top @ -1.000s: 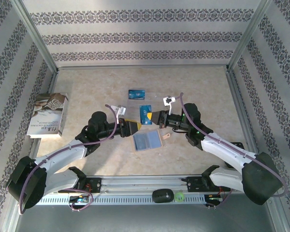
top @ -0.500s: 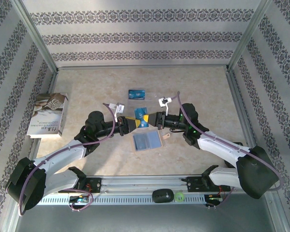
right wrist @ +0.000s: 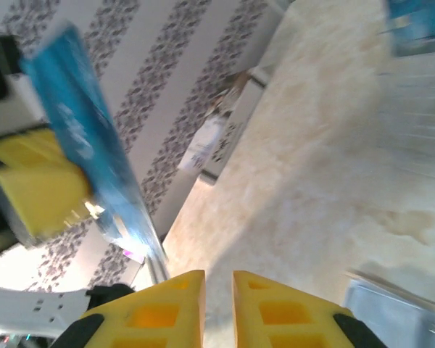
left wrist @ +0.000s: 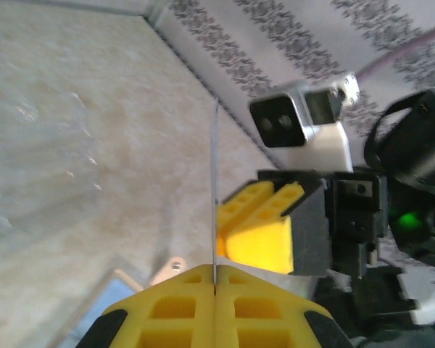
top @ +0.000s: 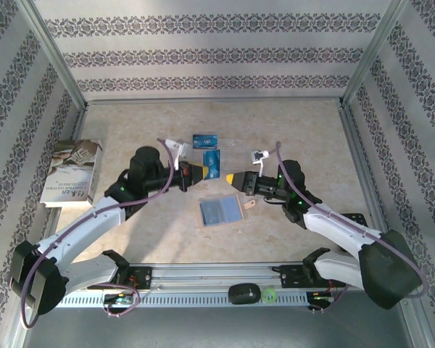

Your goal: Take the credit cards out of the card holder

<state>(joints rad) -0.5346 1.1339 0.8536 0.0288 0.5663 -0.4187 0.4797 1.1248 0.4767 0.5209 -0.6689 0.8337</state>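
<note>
Seen from above, the left hand (top: 197,174) is clamping one end of a blue card (top: 212,164) and holding it in the air behind the open card holder (top: 221,212), which is lying flat on the tabletop (top: 130,130). A second card (top: 204,141) is lying farther back on a clear tray (top: 230,147). The right hand (top: 234,180) is sitting just beside the held card. The danger, as I judge it, is a knock: if either arm is swinging sideways, the two hands could be colliding and flicking the card loose. The left arm is reaching inward with a bent elbow. The right arm is stretching low across, pointing at the left hand.

In the left wrist view, the card is showing edge-on as a thin line between fingers that are pressing together. Only a short bite is being held, so the card could be pivoting or slipping.

In the right wrist view, the right hand's fingers are standing slightly apart with nothing between them, and the card is tilting up at the left.
</note>
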